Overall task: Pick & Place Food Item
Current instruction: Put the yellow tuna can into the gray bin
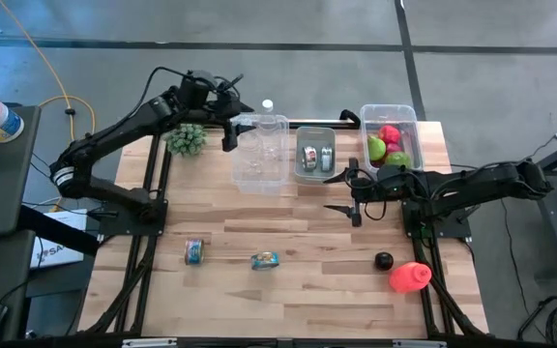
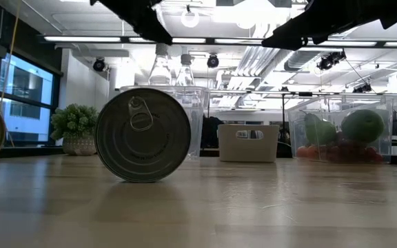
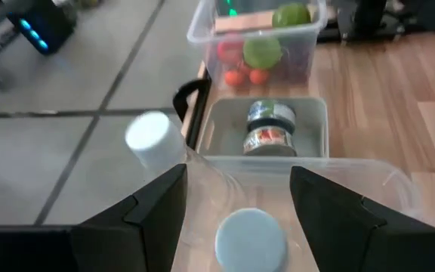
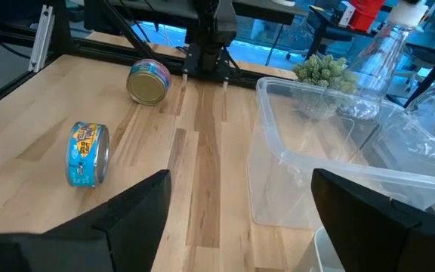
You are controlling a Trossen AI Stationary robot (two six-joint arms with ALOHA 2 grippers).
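We see left end effector partly open, hovering at clear bin by bench far edge; right end effector wide, above bench middle, just near side of grey tray. Two cans on their sides toward near edge: blue can long axis along that edge, second can roughly across it. Open bench between cans and bins. Fruit bin at far right corner; black ball, red object near right edge
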